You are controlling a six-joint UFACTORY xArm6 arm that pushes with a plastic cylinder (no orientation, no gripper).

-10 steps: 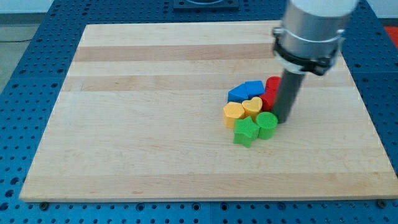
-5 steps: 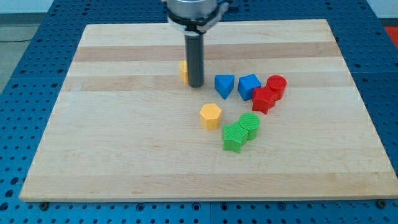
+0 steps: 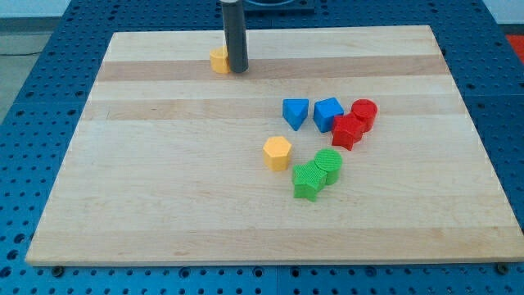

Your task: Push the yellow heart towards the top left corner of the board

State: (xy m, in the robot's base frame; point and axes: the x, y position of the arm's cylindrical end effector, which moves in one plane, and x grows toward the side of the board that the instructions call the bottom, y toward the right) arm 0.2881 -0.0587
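My tip (image 3: 237, 70) sits near the view's top, and the yellow heart (image 3: 219, 60) lies right against it on its left side, a touch toward the view's top; the two look to be touching, with the rod hiding part of the heart's right edge. There is no claw on this rig, only the bare rod, so there is nothing to stand apart or together. The relation that matters: the heart is to the left of my tip, and the board's (image 3: 123, 205) top left corner lies further out along much the same line, left and slightly up. So I judge my tip is on the correct side, behind the heart as seen from the corner, and a push leftward should carry it on. The heart's outline is too small for me to tell which way its point faces.

Everything else is well down and to the right of my tip: the blue triangle (image 3: 295, 113), the blue block (image 3: 328, 112), two red blocks (image 3: 354, 123), the yellow hexagon (image 3: 277, 153), and two green blocks (image 3: 318, 174)
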